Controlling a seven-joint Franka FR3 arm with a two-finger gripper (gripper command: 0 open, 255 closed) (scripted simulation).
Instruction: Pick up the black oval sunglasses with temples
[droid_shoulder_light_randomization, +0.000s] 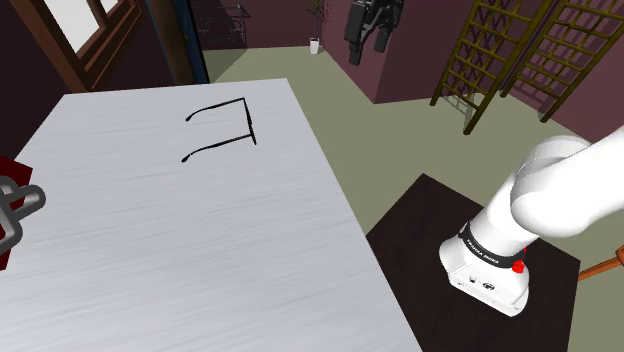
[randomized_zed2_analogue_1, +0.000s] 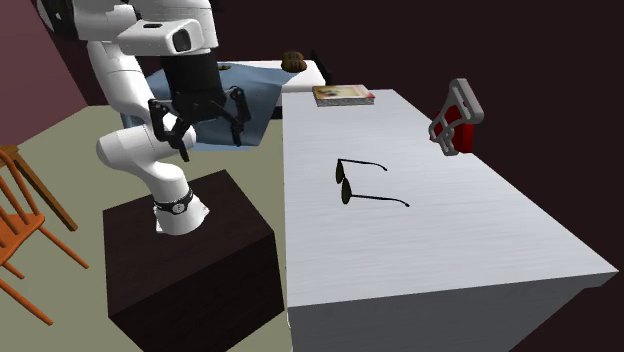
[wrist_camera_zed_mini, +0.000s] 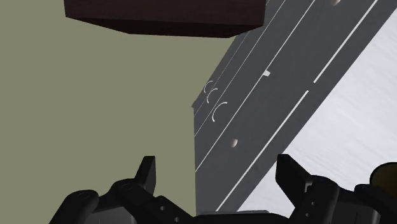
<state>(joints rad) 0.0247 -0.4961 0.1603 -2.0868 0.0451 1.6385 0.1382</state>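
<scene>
The black sunglasses (droid_shoulder_light_randomization: 225, 128) lie on the pale table (droid_shoulder_light_randomization: 150, 260), temples unfolded, toward the far end in the shoulder view. In the second exterior view the sunglasses (randomized_zed2_analogue_1: 358, 184) sit mid-table, lenses toward the arm's side. My gripper (randomized_zed2_analogue_1: 200, 140) hangs open high above the floor between the stand and the table (randomized_zed2_analogue_1: 480, 230), well away from the glasses and holding nothing. The gripper (droid_shoulder_light_randomization: 368, 50) appears at the top of the shoulder view. In the wrist view the gripper (wrist_camera_zed_mini: 217, 175) has its fingers (wrist_camera_zed_mini: 147, 173) wide apart over the olive floor and the table's grey side.
A red and grey object (randomized_zed2_analogue_1: 455, 118) stands near the table's far side, also at the shoulder view's left edge (droid_shoulder_light_randomization: 10, 215). A book (randomized_zed2_analogue_1: 343, 95) lies at the table's end. The dark stand (randomized_zed2_analogue_1: 190, 260) sits beside the table. An orange chair (randomized_zed2_analogue_1: 25, 225) stands on the floor.
</scene>
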